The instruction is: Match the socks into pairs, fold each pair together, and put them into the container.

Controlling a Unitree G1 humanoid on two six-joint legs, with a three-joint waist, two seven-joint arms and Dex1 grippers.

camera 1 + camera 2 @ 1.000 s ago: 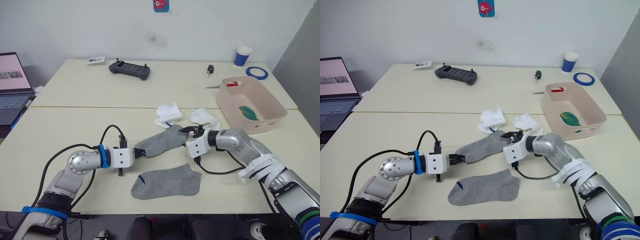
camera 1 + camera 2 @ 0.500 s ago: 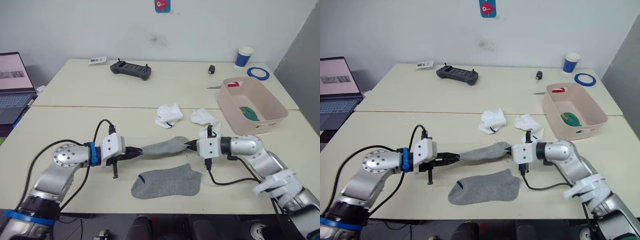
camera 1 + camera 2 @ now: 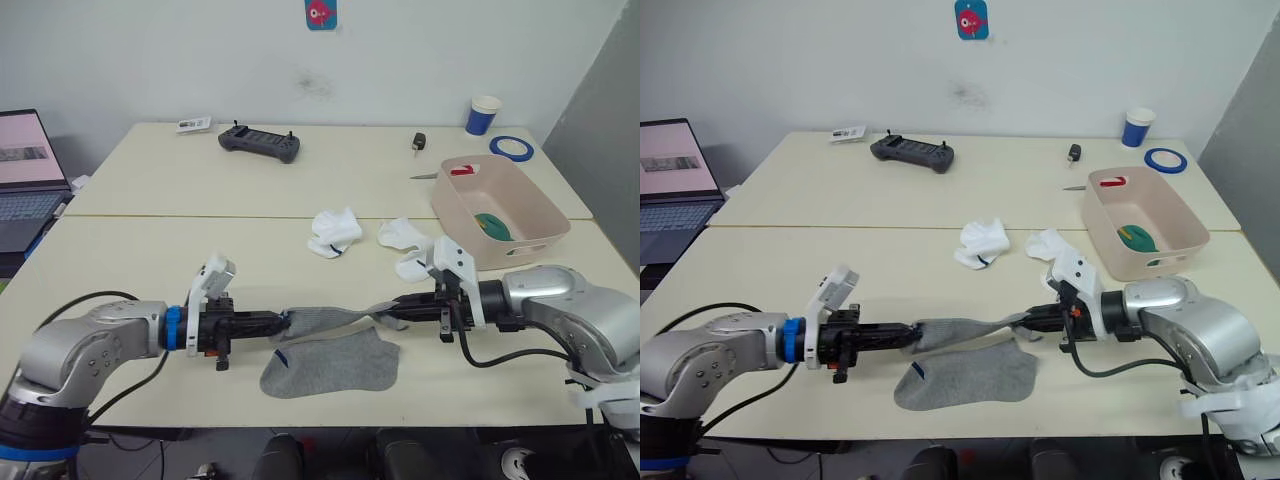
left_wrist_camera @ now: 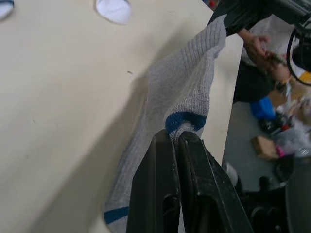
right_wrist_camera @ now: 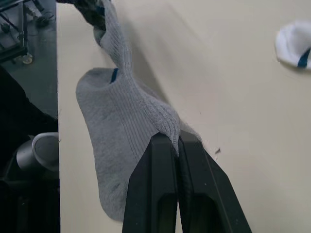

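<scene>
We have one grey sock (image 3: 330,318) strung between both arms, lifted just above the tabletop (image 3: 150,250) and directly over its mate, the second grey sock (image 3: 330,362), which lies flat near the front edge; left tool (image 3: 281,321) pinches the blue-marked toe end, fingers pressed together on the fabric; right tool (image 3: 390,310) pinches the opposite end, fingers likewise pressed together on it; the held sock sags a little and shows a twist along its length.

Two white socks (image 3: 334,232) lie crumpled beyond, near the middle of the tabletop, one of them just beside the pink container (image 3: 520,235); the container sits at the right, well apart from the grey pair, with something green already inside.

Risks as we judge them; the twist may carry over when we lay the sock down, so the two greys end up crossed rather than stacked; each grip takes only a small bite of cloth, so more tension could pull an end free and drop the sock askew; the flat sock lies close to the front edge, and a dragging tool or trailing fabric could nudge it off; lowering unevenly would misalign cuffs and spoil the fold.
</scene>
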